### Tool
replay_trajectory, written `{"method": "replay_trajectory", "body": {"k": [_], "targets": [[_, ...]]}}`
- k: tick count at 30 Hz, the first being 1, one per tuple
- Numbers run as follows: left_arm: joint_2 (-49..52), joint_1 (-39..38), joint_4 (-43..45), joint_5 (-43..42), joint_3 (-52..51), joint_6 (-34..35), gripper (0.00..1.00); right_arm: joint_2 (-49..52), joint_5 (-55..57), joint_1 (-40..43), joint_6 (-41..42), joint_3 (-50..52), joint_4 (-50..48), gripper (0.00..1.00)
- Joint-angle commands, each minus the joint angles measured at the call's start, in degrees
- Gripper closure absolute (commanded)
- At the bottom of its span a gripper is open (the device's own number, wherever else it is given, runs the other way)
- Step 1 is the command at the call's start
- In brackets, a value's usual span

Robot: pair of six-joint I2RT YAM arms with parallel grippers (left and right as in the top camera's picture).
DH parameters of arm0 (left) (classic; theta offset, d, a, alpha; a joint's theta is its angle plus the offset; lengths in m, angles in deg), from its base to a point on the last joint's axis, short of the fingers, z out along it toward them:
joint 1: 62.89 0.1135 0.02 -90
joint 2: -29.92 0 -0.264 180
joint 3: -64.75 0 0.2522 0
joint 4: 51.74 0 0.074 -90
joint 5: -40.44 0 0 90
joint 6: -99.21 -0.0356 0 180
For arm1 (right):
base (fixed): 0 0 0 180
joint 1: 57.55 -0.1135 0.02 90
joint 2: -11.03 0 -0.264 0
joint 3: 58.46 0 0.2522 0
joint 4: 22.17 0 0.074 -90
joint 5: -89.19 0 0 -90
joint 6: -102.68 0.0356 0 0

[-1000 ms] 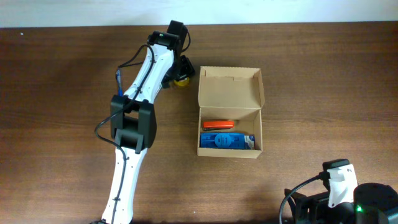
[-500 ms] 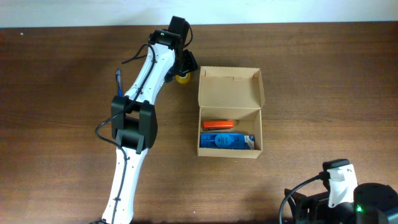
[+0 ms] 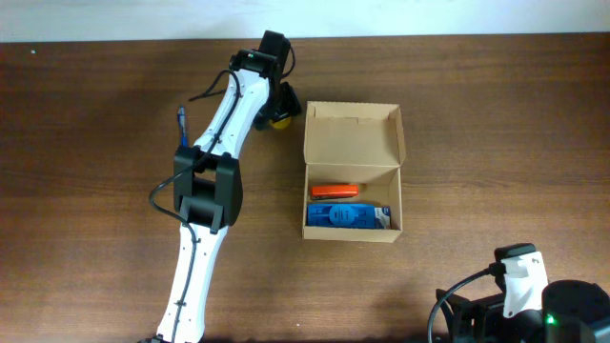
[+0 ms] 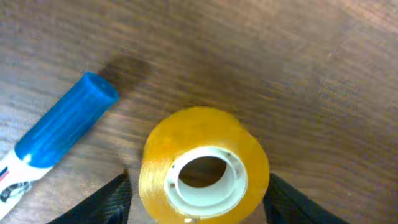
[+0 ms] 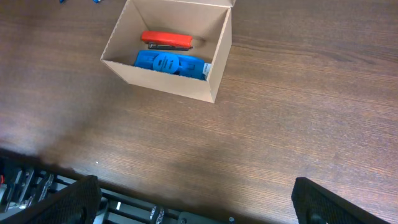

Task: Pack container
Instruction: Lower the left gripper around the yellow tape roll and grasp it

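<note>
Far left: a blue marker [image 4: 62, 127] lies on the wooden table [image 3: 477, 114], just beside the tape.
Left gripper: your left gripper [image 4: 200, 194] hangs over a yellow tape roll [image 4: 199, 130] lying flat. Its jaws are apart, one finger on each side of the roll, and no firm pinch shows.
Container: the brown cardboard container [image 3: 353, 138] sits mid-table, right of the roll, flap lid thrown back. An orange stapler [image 3: 334, 191] and a blue flat box [image 3: 348, 216] lie inside.
Handling: it is likely light and thin-walled, so expect it to skid on the wood and buckle under a hard squeeze. Take the flap's free edge and brace a side wall.
Right gripper: your right gripper [image 5: 199, 202] is parked at the near edge, jaws wide, holding nothing.
</note>
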Motion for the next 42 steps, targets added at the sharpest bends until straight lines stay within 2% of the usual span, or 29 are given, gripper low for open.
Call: {"method": "replay_trajectory", "body": {"k": [1, 3, 15, 18, 19, 22, 31, 42], "targets": [[2.3, -0.1, -1.1, -0.6, 0.9, -0.5, 0.39, -0.2, 0.5, 0.1, -0.6, -0.6, -0.1, 0.01], [2.3, -0.1, -2.1, 0.5, 0.9, -0.5, 0.44, -0.2, 0.5, 0.1, -0.6, -0.6, -0.1, 0.01], [2.3, -0.2, -11.6, 10.0, 0.9, -0.9, 0.45, -0.2, 0.5, 0.1, -0.6, -0.6, -0.1, 0.01], [2.3, -0.2, -11.3, 10.0, 1.1, -0.9, 0.44, -0.2, 0.5, 0.1, -0.6, -0.6, -0.1, 0.01], [2.3, -0.2, -11.3, 10.0, 1.5, -0.9, 0.36, -0.2, 0.5, 0.1, -0.6, -0.6, -0.1, 0.01], [2.3, 0.1, -10.8, 12.1, 2.1, -0.9, 0.32, -0.2, 0.5, 0.1, -0.6, -0.6, -0.1, 0.01], [2.3, 0.7, -8.3, 11.8, 2.1, -0.9, 0.32, -0.2, 0.5, 0.1, -0.6, -0.6, -0.1, 0.01], [3.7, 0.9, -7.2, 7.0, 1.9, -0.9, 0.32, -0.2, 0.5, 0.1, -0.6, -0.6, -0.1, 0.01]]}}
